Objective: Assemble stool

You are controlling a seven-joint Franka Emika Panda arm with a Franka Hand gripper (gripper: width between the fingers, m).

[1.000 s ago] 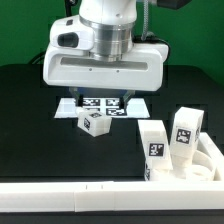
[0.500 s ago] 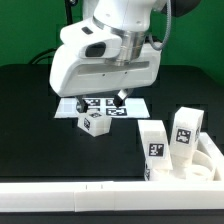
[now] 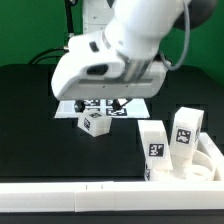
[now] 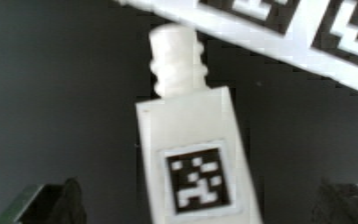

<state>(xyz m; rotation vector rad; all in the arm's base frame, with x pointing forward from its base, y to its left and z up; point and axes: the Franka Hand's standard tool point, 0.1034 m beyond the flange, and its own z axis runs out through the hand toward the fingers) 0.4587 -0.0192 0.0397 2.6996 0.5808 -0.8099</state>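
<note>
A white stool leg point(image 3: 93, 123) with a square tag lies on the black table just in front of the marker board point(image 3: 130, 106). In the wrist view the leg point(image 4: 190, 140) is long, with its round peg point(image 4: 172, 55) pointing toward the marker board point(image 4: 291, 25). My gripper point(image 3: 100, 103) hangs tilted just above the leg, open and empty. Its dark fingertips point(image 4: 51, 205) stand one on each side of the leg's tagged end, apart from it. Two more legs point(image 3: 153, 140) point(image 3: 184, 130) stand upright at the exterior view's right, beside the round seat point(image 3: 208, 163).
The long white L-shaped rail point(image 3: 90, 198) runs along the front edge of the table. The arm's big white body point(image 3: 110, 65) hides the back part of the marker board.
The arm's wrist has tilted over toward the exterior view's right while the gripper stays above the lying leg. The leg and the other parts have not moved.
</note>
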